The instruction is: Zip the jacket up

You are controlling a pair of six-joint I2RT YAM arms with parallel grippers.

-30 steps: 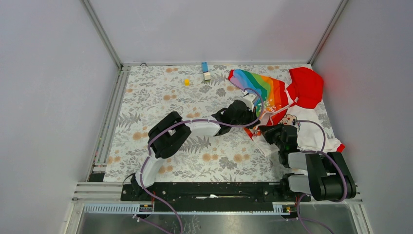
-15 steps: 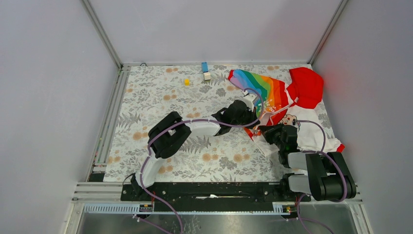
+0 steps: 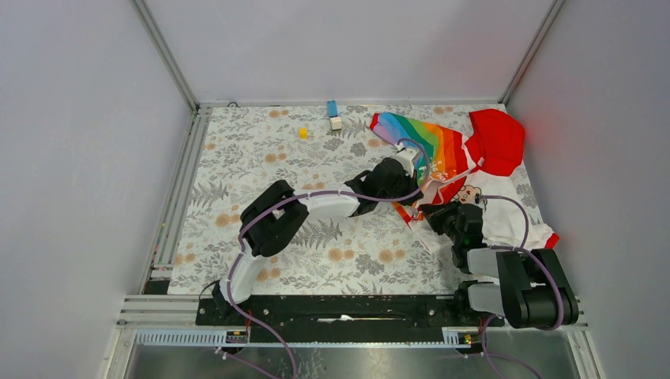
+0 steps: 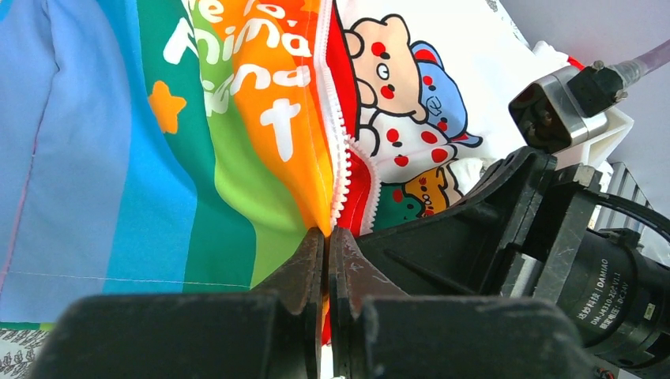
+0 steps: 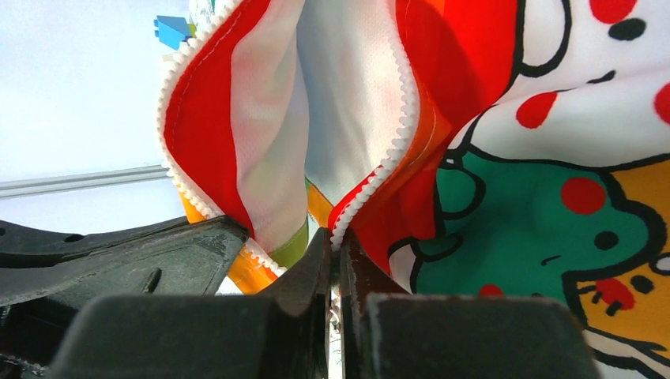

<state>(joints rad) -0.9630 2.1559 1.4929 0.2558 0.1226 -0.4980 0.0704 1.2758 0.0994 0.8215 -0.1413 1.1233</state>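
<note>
The jacket (image 3: 442,154) lies at the back right of the table, with rainbow panels, a white cartoon-printed body (image 3: 506,217) and a red hood (image 3: 498,140). Its white zipper teeth (image 4: 341,150) run in two separate rows, spread apart in the right wrist view (image 5: 399,118). My left gripper (image 3: 411,188) is shut on the orange front edge of the jacket (image 4: 304,158), right beside the teeth. My right gripper (image 3: 430,212) is shut on the other front edge at its zipper teeth (image 5: 348,213). The two grippers sit close together at the jacket's lower hem.
A blue block (image 3: 333,108), a white block (image 3: 336,123) and a small yellow piece (image 3: 303,133) lie at the back of the floral mat (image 3: 261,166). Grey walls stand close on both sides, and the right wall is near the hood.
My left gripper has risen slightly with the jacket edge in it. The right gripper has barely moved.
</note>
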